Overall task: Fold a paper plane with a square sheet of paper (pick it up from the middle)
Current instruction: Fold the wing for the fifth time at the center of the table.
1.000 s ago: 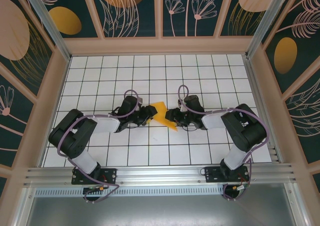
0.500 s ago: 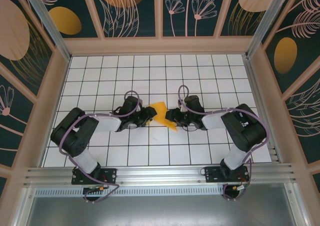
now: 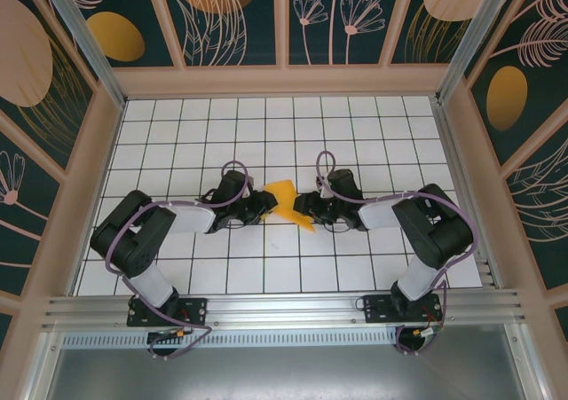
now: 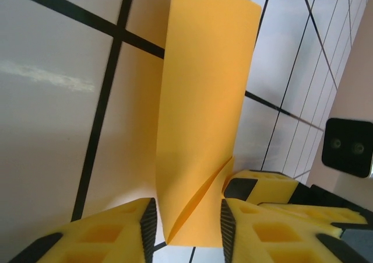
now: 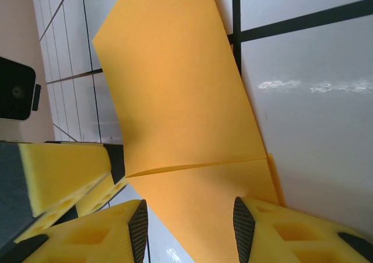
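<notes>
1. Plainly a light thing. The square sheet of paper point(image 3: 286, 201) is thin and limp, with no weight to speak of. Judged: it will bow and slide on the glossy bench point(image 3: 177, 134) rather than resist a push. It keeps a crease once pressed, and a hard pinch would leave a mark that stays.
2. Where to hold, as I judge it: along a folded edge or the doubled layer beside a crease, where it is stiffest. A single free corner would flop. Pinning one side flat while the other side lifts a flap suits it.
3. Location: mid-bench, directly between the two arms, touching both.
4. Left end effector point(image 3: 264, 205): in its wrist view the pads point(image 4: 148, 228) stand part-way apart, and a raised strip of the sheet fills the gap, meeting both. Cannot tell whether it is pinched or merely bracketed.
5. Right end effector point(image 3: 304, 207): jaws about half apart. The sheet spreads across the gap and runs on under one finger point(image 5: 291, 228). This reads as fingertips resting on paper, not a clamp; that is a judgement.
6. Look: plain orange-yellow, matte, unprinted. It is not lying as a flat square. From above it is a small angular shape with a point toward the near edge. The left wrist view shows a short diagonal crease near the strip's lower end. The right wrist view shows one straight crease across, with a broad pointed flap beyond it.
</notes>
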`<state>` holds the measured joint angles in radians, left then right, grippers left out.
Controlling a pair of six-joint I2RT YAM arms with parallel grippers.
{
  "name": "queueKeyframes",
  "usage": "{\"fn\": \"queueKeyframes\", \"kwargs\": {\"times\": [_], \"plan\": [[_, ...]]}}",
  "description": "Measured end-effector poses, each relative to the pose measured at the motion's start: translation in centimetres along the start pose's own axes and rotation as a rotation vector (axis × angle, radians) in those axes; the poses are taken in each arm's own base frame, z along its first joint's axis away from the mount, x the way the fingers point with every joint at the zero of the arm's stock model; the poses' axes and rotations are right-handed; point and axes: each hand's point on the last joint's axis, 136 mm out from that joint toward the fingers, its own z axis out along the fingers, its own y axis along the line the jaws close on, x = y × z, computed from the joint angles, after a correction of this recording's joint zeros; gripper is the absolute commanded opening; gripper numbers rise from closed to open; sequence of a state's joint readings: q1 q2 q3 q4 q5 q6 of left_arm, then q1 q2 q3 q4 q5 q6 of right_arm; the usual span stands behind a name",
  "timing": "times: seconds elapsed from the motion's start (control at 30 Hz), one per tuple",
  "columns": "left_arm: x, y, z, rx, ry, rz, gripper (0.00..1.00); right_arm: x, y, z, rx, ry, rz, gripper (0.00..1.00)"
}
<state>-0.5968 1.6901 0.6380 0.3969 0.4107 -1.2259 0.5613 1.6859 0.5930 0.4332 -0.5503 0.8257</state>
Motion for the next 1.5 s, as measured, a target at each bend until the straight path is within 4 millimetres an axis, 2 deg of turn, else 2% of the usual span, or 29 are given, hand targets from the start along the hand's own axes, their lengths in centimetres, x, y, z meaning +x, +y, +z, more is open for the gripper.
{"fn": "queueKeyframes", "kwargs": {"times": [0.13, 0.23, 0.37, 0.47, 0.57, 0.63, 0.73, 0.8, 0.97, 1.2, 1.4, 1.5], "plan": [[0.1, -0.2, 0.2, 0.013, 0.008, -0.002, 0.29, 0.0, 0.0, 0.0, -0.003, -0.001, -0.002, 0.47], [0.1, -0.7, 0.2, 0.033, 0.012, -0.004, 0.22, 0.0, 0.0, -0.1, -0.007, -0.004, -0.006, 0.48], [0.0, -1.2, 0.2, 0.057, 0.009, -0.011, 0.07, -0.1, 0.2, -0.3, -0.009, -0.009, -0.044, 0.45], [-0.1, -1.2, 0.4, 0.06, 0.009, -0.017, 0.0, -0.4, 0.5, -0.7, -0.006, -0.027, -0.102, 0.5], [0.0, -1.1, 0.5, 0.059, 0.01, -0.018, 0.0, -1.2, 1.2, -1.7, 0.014, -0.077, -0.188, 0.58], [0.0, -1.2, 0.5, 0.061, 0.01, -0.016, 0.0, -2.1, 1.7, -2.4, 0.03, -0.126, -0.256, 0.59], [0.0, -1.3, 0.5, 0.062, 0.008, -0.015, 0.0, -3.4, 2.4, -3.4, 0.086, -0.203, -0.37, 0.67], [0.0, -1.3, 0.4, 0.064, 0.007, -0.019, 0.0, -3.6, 2.9, -3.6, 0.133, -0.242, -0.466, 0.68], [-0.1, -1.8, 0.2, 0.075, 0.0, -0.026, 0.0, -2.8, 4.0, -3.8, 0.209, -0.305, -0.7, 0.65], [-0.3, -2.1, -0.1, 0.079, -0.014, -0.027, 0.0, 0.0, 2.3, -4.7, 0.257, -0.328, -0.966, 0.59], [-0.7, -2.8, -0.1, 0.09, -0.023, -0.027, 0.0, 1.5, 3.0, -3.8, 0.264, -0.347, -1.159, 0.56], [-0.8, -3.1, -0.1, 0.095, -0.025, -0.027, 0.0, 2.0, 2.5, -2.6, 0.298, -0.337, -1.233, 0.53]]}}
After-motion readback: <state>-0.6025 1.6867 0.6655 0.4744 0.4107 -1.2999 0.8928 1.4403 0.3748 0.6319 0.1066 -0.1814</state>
